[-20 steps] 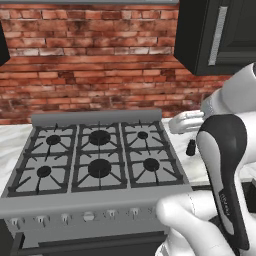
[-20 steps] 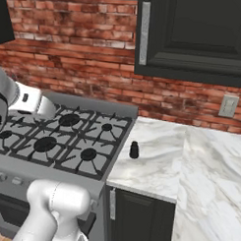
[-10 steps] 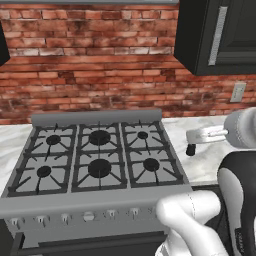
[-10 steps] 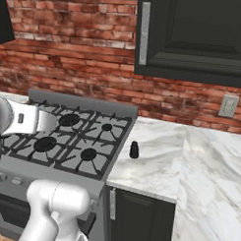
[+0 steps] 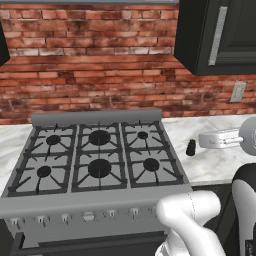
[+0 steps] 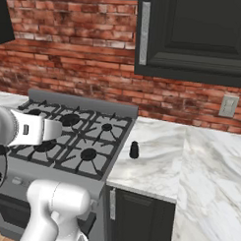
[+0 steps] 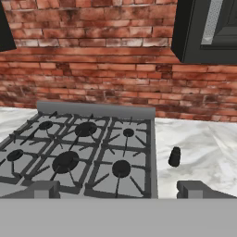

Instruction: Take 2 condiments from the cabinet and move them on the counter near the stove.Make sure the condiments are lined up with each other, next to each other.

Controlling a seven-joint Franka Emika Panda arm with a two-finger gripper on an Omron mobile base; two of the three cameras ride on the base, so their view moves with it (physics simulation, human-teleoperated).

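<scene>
Fingers (image 7: 118, 189) stand wide, holding nothing; one bottle (image 7: 174, 157) stands upright on the surface (image 7: 208, 152) just beside the stove (image 7: 83, 152), ahead of the right finger (image 7: 192, 188), apart from both.

The white arm (image 5: 192, 220) is bending up from the bottom of both base views, its elbow showing as a rounded white link low in frame. The hand (image 6: 31, 130) is reaching out level, showing at the right edge of the left base view and at the left edge of the right base view. The gripper (image 7: 118, 189) is standing wide open, its two finger tips (image 7: 45, 189) spread far apart with nothing between them.
</scene>
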